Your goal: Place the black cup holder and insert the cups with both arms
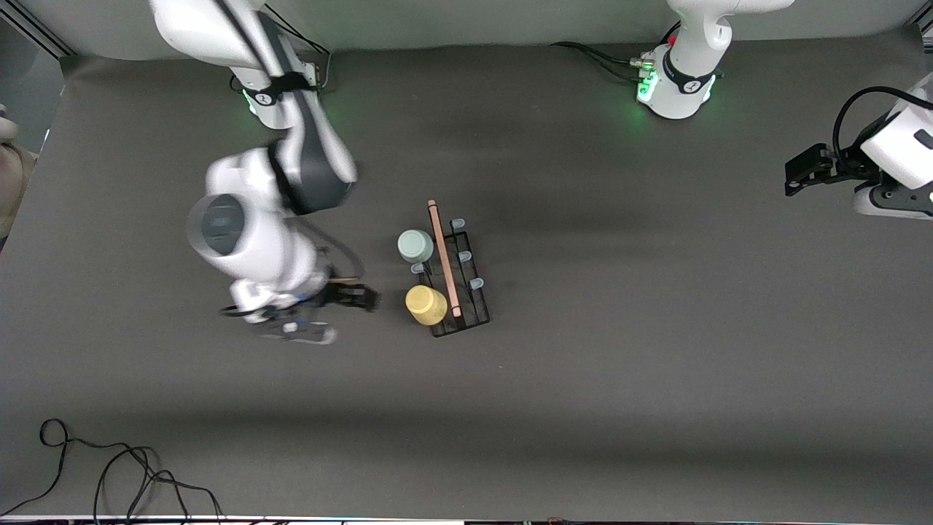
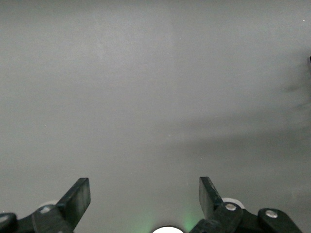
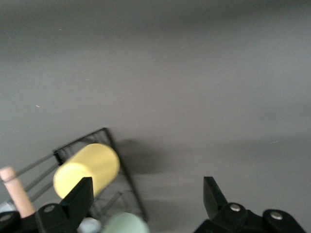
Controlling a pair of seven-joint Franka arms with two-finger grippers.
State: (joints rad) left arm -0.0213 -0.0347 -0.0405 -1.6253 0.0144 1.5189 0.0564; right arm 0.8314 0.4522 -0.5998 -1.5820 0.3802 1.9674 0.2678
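Note:
The black cup holder [image 1: 466,306] stands mid-table with its wooden rod handle [image 1: 443,255] on top. A pale green cup [image 1: 415,246] and a yellow cup [image 1: 426,305] sit on pegs on the side toward the right arm's end. The other pegs [image 1: 463,256] are bare. The light blue cup is out of view. My right gripper [image 1: 361,297] is open and empty beside the holder; its wrist view shows the gripper [image 3: 146,199], the yellow cup [image 3: 87,170], the green cup [image 3: 126,224] and the rack [image 3: 124,167]. My left gripper [image 1: 798,173] waits at the table's edge, open and empty [image 2: 145,194].
Black cables [image 1: 109,474] lie at the corner nearest the camera on the right arm's end. More cables [image 1: 598,58] run by the left arm's base [image 1: 678,91]. Bare grey mat [image 1: 656,350] lies round the holder.

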